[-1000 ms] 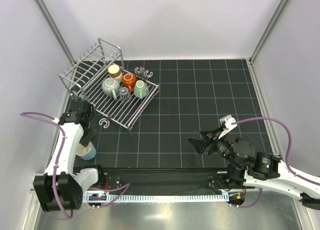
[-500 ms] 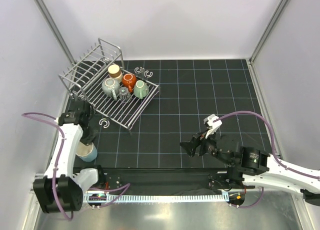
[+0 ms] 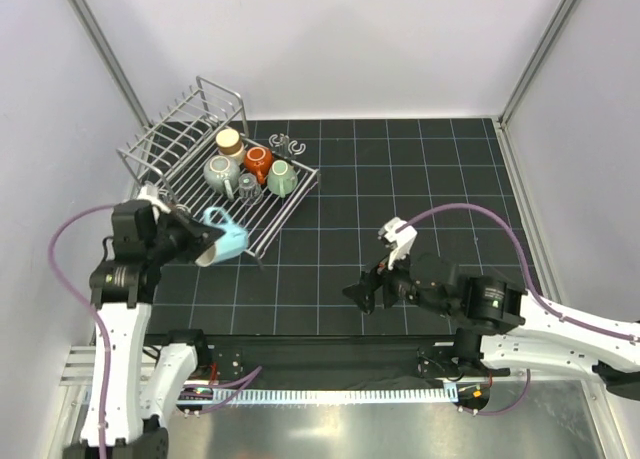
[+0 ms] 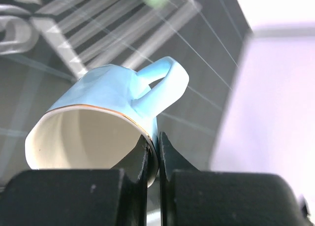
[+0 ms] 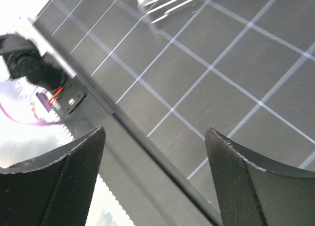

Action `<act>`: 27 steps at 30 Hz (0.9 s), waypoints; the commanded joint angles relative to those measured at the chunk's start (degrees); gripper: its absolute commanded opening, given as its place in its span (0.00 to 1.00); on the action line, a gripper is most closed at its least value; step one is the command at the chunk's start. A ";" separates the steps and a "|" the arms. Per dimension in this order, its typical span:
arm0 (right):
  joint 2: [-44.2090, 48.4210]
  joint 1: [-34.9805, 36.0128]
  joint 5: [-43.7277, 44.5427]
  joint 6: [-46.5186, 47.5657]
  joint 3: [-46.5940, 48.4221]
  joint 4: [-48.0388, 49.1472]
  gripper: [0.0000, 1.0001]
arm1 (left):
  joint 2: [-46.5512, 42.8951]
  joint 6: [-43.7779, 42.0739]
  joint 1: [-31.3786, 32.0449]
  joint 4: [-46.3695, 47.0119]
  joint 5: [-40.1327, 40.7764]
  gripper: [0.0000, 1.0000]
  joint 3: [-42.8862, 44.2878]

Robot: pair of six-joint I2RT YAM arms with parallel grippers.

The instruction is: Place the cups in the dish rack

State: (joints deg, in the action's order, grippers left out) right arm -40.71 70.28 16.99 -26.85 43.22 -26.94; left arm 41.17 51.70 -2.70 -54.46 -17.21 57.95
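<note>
Our left jaws pinch the rim of the light blue cup (image 4: 106, 95), one finger inside and one outside beside the handle, so its body hangs free for setting down. It hovers tilted at the dish rack's (image 3: 180, 154) 6 o'clock edge, near the cups (image 3: 258, 161) already loaded. Our right jaws gape empty over the surface (image 3: 420, 179) at 4 o'clock, well apart, which we judge leaves room.

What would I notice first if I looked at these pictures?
Probably the blue cup, tipped sideways with its rim pinched in the left gripper, right by the near edge of the rack. Next, the silver rack at the back left, with colourful cups sitting in it. The right gripper hangs open and empty over the black mat.
</note>
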 commanded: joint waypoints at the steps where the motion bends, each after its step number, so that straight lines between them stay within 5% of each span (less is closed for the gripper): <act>1: -3.93 -0.49 -7.55 1.54 4.49 2.94 0.84 | 3.13 1.82 4.52 23.15 -18.73 0.00 0.75; 7: -10.88 -5.14 -13.91 1.36 8.37 3.20 0.88 | 8.82 5.51 13.22 37.55 -25.23 0.00 1.81; 14: -5.09 -16.48 -25.07 0.92 7.93 5.49 0.88 | 9.99 6.03 24.84 46.16 -23.49 0.00 -2.64; 17: -1.40 -19.56 -29.37 1.97 7.14 6.90 0.88 | 8.23 13.05 26.16 54.17 -25.06 0.00 -7.22; 21: 1.06 -21.06 -34.12 2.42 6.00 9.78 1.00 | 6.73 27.27 27.48 75.93 -26.38 0.00 -15.74; 27: 2.74 -21.94 -37.21 2.77 5.64 12.88 1.00 | 6.47 33.45 30.82 86.51 -24.10 0.01 -18.75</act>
State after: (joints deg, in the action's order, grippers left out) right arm -38.22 49.04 -17.06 -25.17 48.62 -17.45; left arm 49.82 77.87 26.70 12.14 -40.34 38.28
